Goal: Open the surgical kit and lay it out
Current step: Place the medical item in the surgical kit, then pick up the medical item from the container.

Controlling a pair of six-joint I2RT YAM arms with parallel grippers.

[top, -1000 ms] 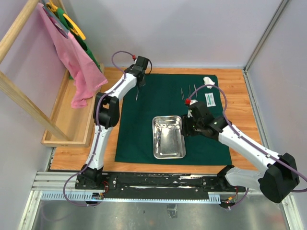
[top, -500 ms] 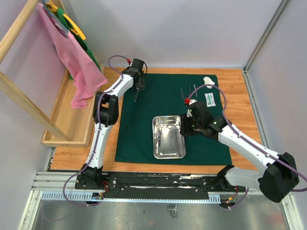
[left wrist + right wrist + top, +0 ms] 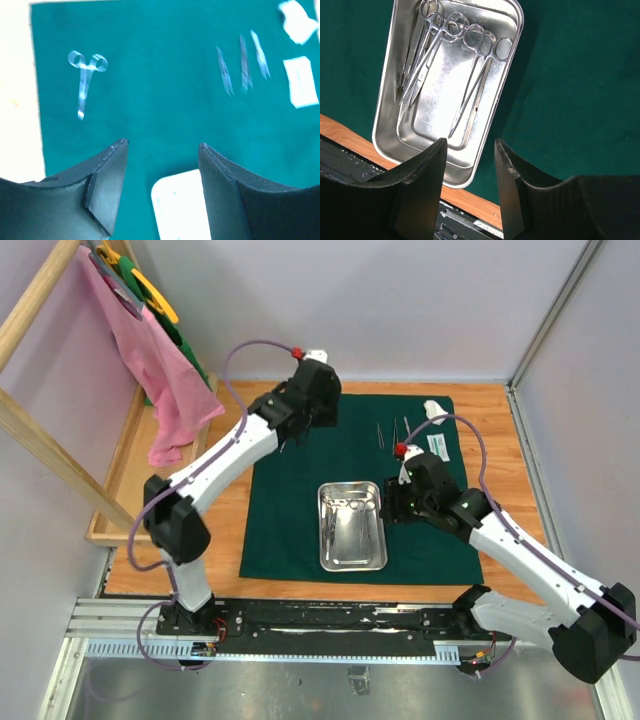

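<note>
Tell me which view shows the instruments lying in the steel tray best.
Right wrist: it looks closely at the steel tray, so the ring-handled instruments are distinct. Top external shows the tray small, the instruments as faint lines. Left wrist catches only a washed-out tray corner.

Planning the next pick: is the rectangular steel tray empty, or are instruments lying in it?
Not empty. The rectangular shiny steel tray holds several ring-handled steel forceps, seen in the right wrist view.

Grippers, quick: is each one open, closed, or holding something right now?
Left gripper: open, holding nothing.
Right gripper: open, holding nothing, over the steel tray.
</note>
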